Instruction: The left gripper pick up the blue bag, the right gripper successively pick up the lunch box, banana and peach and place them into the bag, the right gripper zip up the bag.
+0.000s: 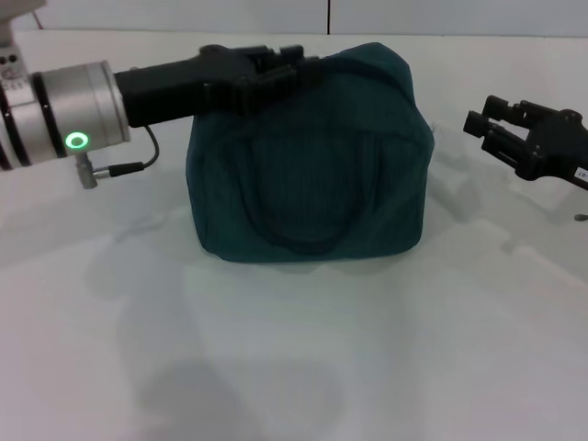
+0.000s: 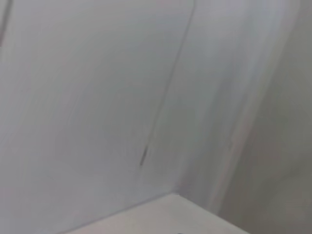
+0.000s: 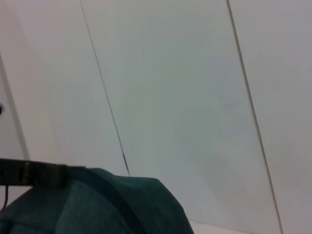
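Bag: I see the blue bag (image 1: 308,161) standing upright on the white desk (image 1: 294,358), in the middle of the head view, with one looped handle (image 1: 308,197) hanging flat against its near side.
Left tool: my left tool (image 1: 276,69) reaches in from the left and sits at the bag's top near its middle, touching the fabric; its dark fingers merge with the bag there, so I cannot tell whether they are apart or clamped on anything.
Right tool: my right tool (image 1: 487,124) hangs over the desk to the right of the bag, apart from it, fingers (image 1: 501,108) nearly closed and holding nothing.
In the way: the left arm's silver wrist, with a lit green ring (image 1: 77,141) and a thin cable (image 1: 129,163), is left of the bag; only the black gripper crosses the bag's upper left corner.
Lunch box, banana, peach: I cannot find any of them in these views.
Left wrist view: only pale wall panels (image 2: 97,97) with a thin seam and a corner of the desk; no bag.
Right wrist view: the bag's teal top and a dark bar beside it, against pale wall panels.
Writing: a small white sticker on the right tool, too small for me to read.
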